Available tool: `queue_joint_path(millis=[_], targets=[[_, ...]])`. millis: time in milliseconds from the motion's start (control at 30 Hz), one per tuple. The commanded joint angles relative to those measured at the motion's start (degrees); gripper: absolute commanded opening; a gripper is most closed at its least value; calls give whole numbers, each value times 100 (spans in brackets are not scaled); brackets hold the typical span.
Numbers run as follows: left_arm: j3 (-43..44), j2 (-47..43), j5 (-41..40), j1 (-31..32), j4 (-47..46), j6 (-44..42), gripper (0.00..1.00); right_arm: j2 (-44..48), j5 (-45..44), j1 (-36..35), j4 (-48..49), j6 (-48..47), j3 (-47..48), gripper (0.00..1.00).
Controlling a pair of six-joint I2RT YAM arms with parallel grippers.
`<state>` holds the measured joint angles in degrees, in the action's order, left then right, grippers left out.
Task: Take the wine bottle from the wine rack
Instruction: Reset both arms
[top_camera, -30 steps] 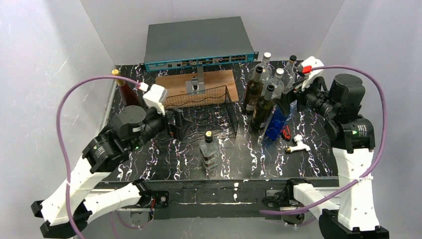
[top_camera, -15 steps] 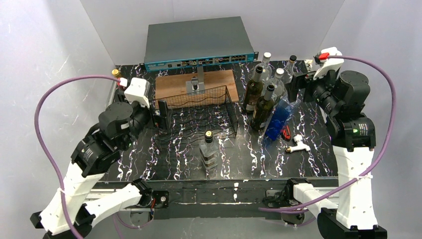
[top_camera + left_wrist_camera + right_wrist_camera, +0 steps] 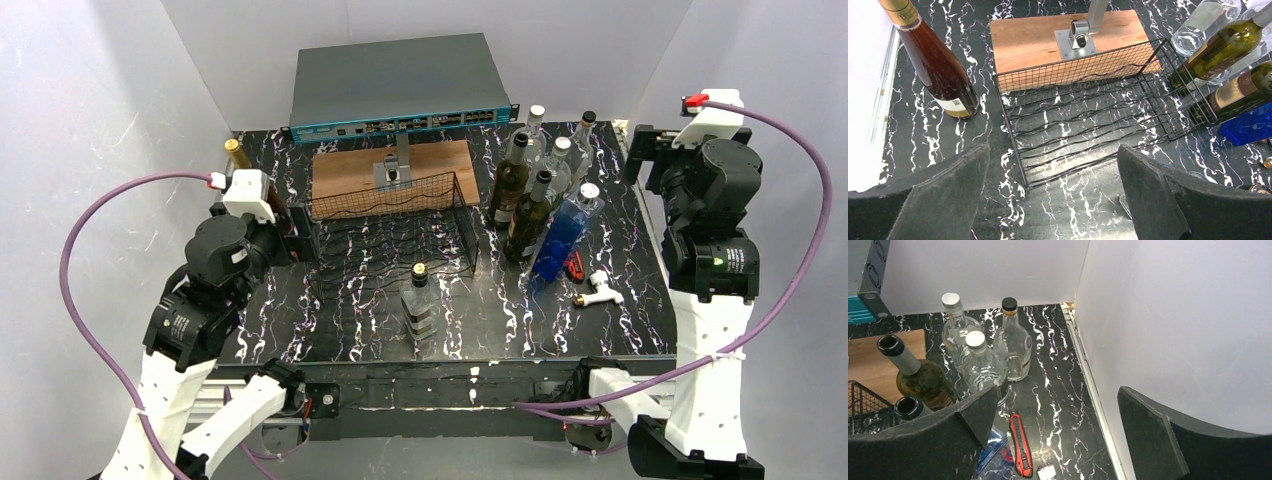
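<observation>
Both arms hung back from an empty wine rack (image 3: 1083, 115): no bottle lay in its wavy wire cradles, so the lift-off looked already done. The left gripper (image 3: 1052, 160), fingers spread wide and holding nothing, faced the low black mesh rack just ahead of and below it. The rack's long side ran across in front of the gripper. The right gripper (image 3: 1057, 400), equally spread and empty, hovered well apart from the rack, close to the white side wall on its right.

The left arm was plainly the nearer to the rack. Ahead and to the left of the left gripper, just beside the rack's left end, stood an amber wine bottle (image 3: 938, 70), upright, gold-foiled at the neck, with a pale label low on its body. Ahead and to the left of the right gripper, at the rack's other end, two green wine bottles (image 3: 512, 185) stood among clear glass bottles (image 3: 978, 365), with a blue bottle (image 3: 562, 235) standing beside the group. Which of these came off the rack could not be told. A wooden board (image 3: 1033, 40) lay beyond the rack, and a red utility knife (image 3: 1020, 442) lay below the right gripper.
</observation>
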<state>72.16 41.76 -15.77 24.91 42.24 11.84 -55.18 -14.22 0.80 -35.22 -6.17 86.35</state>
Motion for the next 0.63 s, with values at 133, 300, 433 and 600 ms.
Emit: queue_joint_path(millis=[133, 300, 433, 600], targets=[[-137, -132, 26, -27, 12, 87, 98, 205, -344, 171, 468, -111, -131, 98], [-117, -243, -205, -30, 56, 67, 98, 219, -549, 225, 535, -138, -169, 98], [-83, -235, -292, -25, 65, 15, 98, 163, -492, 236, 549, -104, -155, 98], [-91, -155, -244, -29, -18, -3, 98, 115, -342, 245, 492, -215, -170, 98]])
